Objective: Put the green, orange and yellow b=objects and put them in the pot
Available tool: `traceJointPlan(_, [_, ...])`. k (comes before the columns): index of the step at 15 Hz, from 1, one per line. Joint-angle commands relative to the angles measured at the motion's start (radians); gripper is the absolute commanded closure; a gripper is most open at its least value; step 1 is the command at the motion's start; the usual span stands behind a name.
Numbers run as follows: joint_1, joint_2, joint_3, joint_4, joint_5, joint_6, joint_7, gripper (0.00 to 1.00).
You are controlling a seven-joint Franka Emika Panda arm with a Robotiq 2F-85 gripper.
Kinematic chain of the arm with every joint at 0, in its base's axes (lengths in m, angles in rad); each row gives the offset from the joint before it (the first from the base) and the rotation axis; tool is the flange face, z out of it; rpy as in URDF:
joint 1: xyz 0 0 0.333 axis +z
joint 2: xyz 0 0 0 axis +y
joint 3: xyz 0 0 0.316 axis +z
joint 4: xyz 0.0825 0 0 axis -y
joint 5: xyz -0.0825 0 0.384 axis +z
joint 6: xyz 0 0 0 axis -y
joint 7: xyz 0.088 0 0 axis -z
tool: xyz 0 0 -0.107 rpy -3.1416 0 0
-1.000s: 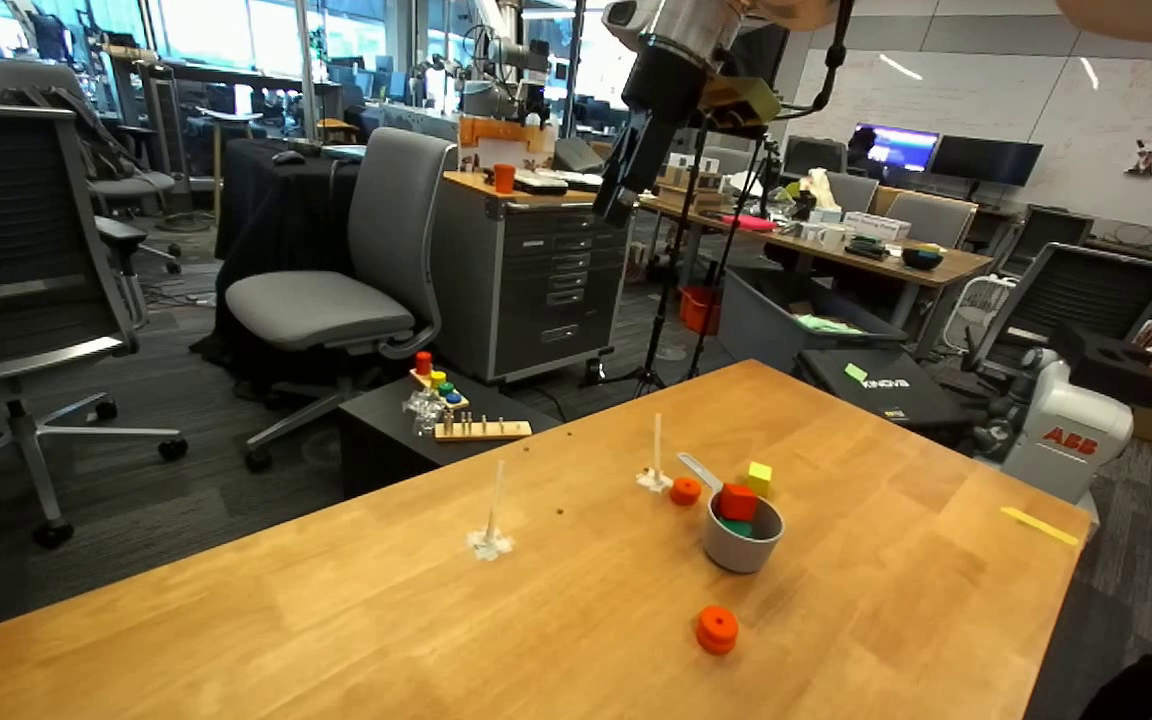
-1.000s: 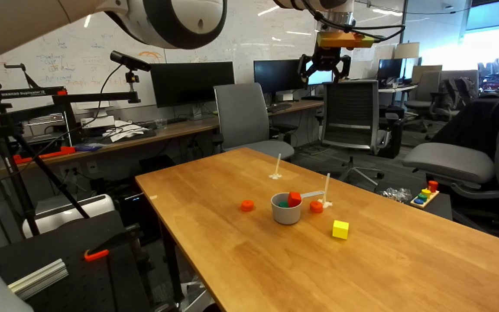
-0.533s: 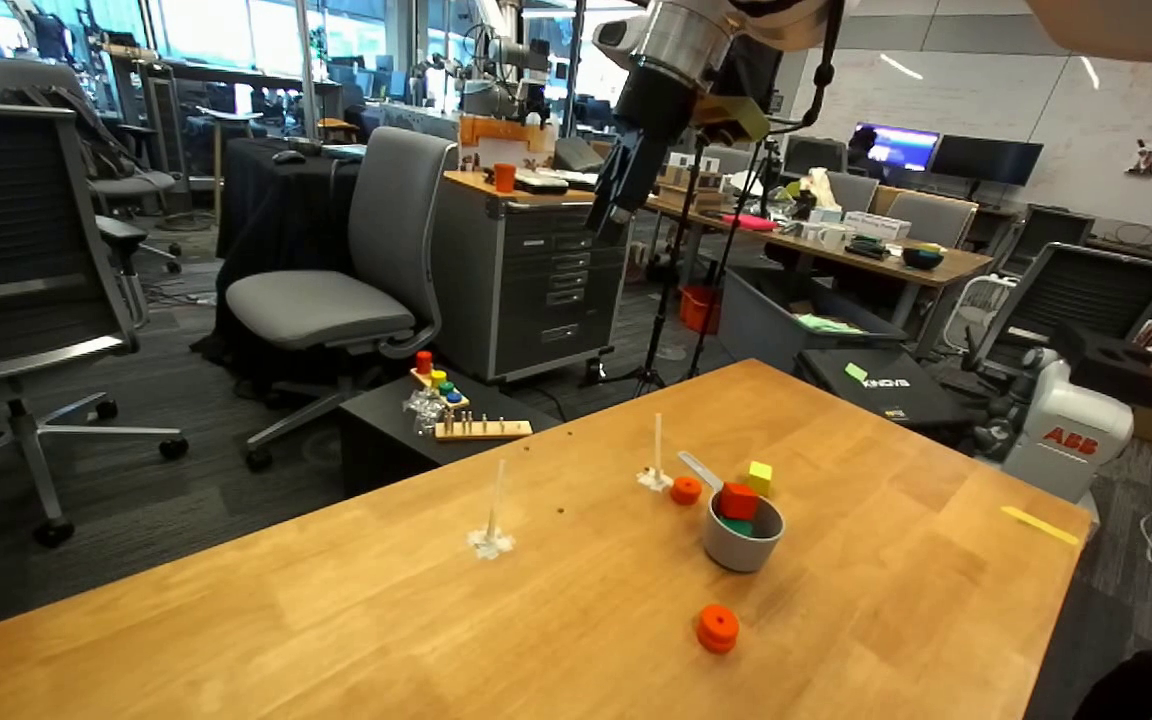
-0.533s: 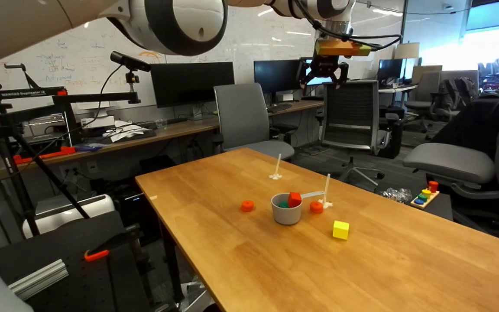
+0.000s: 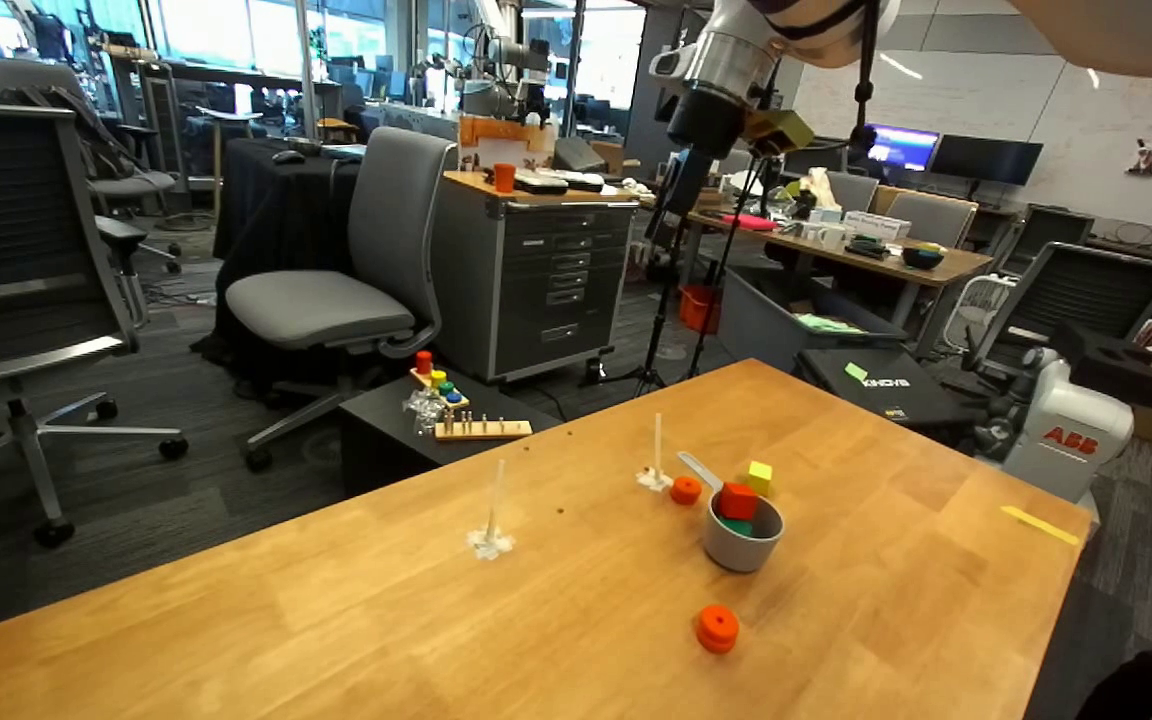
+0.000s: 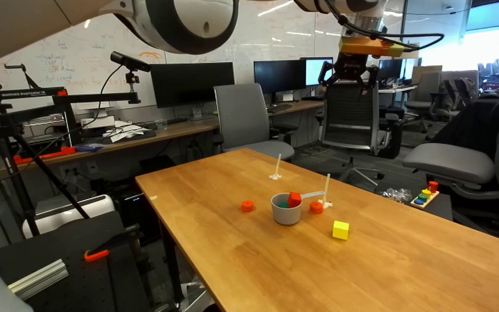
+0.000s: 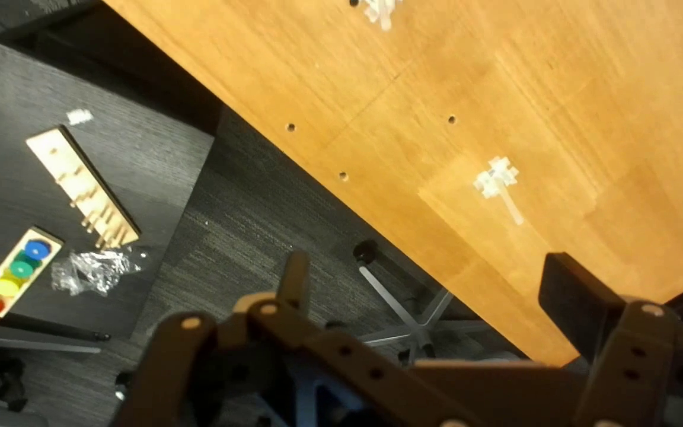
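Since the gray handled pot point(image 5: 744, 553) already holds a green piece point(image 6: 283, 204) and a red-orange cube point(image 6: 294, 199), I'd call this one about two-thirds done. Green is down inside, so no idea of its full shape. The cube pokes up past the rim on the handle side; can't tell from here whether it's propped on the green bit or on the pot's wall.

What's left, as I read it: the yellow cube point(image 6: 340, 230), sitting on the wooden table point(image 6: 275, 264) near the pot but not touching it. Wild card: there's an orange disc point(image 5: 717, 628) (maybe two stacked) across the pot from the yellow cube, plus another orange disc point(image 5: 685, 490) just beside a white peg point(image 5: 657, 445). If "orange" means those and not the cube, there's more to do.

Meanwhile the Robotiq gripper point(image 6: 345, 86) hangs way up, well apart from everything on the table, jaws spread and nothing between them. The yellow cube isn't in the wrist view, so I doubt it's lined up for the grab; that shows the table's edge and a toy ring board point(image 7: 15, 276) on a black side table point(image 7: 158, 154), just clutter, I'd guess.
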Motion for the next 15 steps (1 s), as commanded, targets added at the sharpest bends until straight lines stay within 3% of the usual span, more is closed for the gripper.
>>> traceJointPlan(1, [-0.059, 0.02, -0.009, 0.012, 0.023, -0.067, 0.037, 0.0])
traceJointPlan(6, [-0.116, 0.109, -0.025, 0.029, 0.011, -0.124, 0.015, 0.0])
traceJointPlan(15, [-0.097, 0.213, -0.033, 0.035, -0.002, -0.162, 0.015, 0.0])
